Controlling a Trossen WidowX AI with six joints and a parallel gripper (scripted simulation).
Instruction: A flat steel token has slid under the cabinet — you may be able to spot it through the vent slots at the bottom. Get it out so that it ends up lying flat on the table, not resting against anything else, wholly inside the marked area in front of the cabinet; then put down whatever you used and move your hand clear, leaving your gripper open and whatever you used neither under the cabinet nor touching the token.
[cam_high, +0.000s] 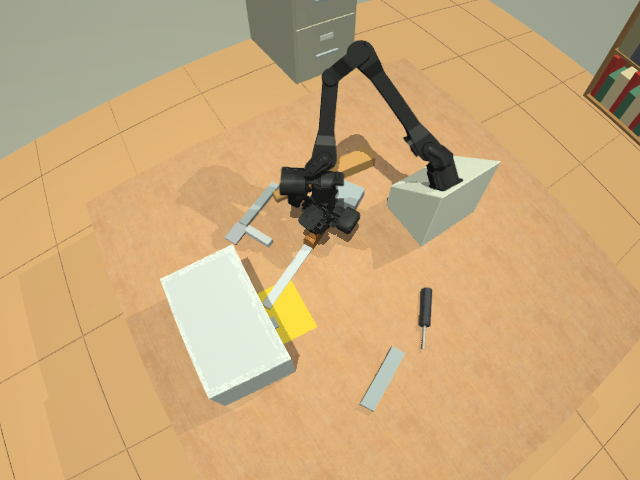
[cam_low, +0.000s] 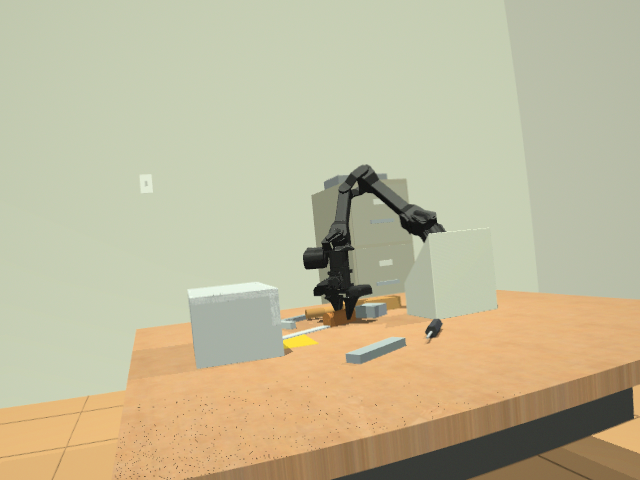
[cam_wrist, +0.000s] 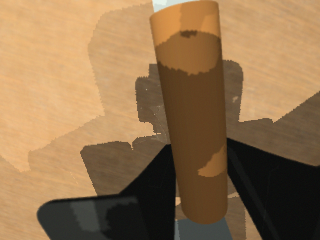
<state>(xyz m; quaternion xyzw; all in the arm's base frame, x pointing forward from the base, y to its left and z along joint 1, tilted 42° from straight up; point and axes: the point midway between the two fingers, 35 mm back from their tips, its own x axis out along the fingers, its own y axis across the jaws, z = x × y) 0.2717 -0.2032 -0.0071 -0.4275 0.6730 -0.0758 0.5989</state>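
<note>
My gripper (cam_high: 317, 235) (cam_low: 343, 313) (cam_wrist: 195, 146) is shut on the orange handle of a tool, low over the table. The handle (cam_high: 310, 239) (cam_wrist: 192, 100) runs between the fingers. Its long pale blade (cam_high: 289, 273) (cam_low: 306, 332) points to the white cabinet (cam_high: 227, 320) (cam_low: 237, 325); the darker tip is at the cabinet's front edge, over the yellow marked area (cam_high: 299, 315) (cam_low: 301, 342). A small grey flat piece (cam_high: 274, 323), seemingly the token, shows on the yellow beside the cabinet edge, near the tip; the cabinet hides part of it. Whether they touch cannot be told.
Grey strips (cam_high: 258, 204) and a short bar (cam_high: 259, 236) lie behind the cabinet's far end. A grey block (cam_high: 352, 193) (cam_low: 371, 310) and a wooden bar (cam_high: 357, 163) are behind the gripper. A screwdriver (cam_high: 425, 307) (cam_low: 434, 328), flat grey bar (cam_high: 382, 379) (cam_low: 376, 350) and pale wedge-shaped block (cam_high: 449, 211) (cam_low: 460, 273) stand apart.
</note>
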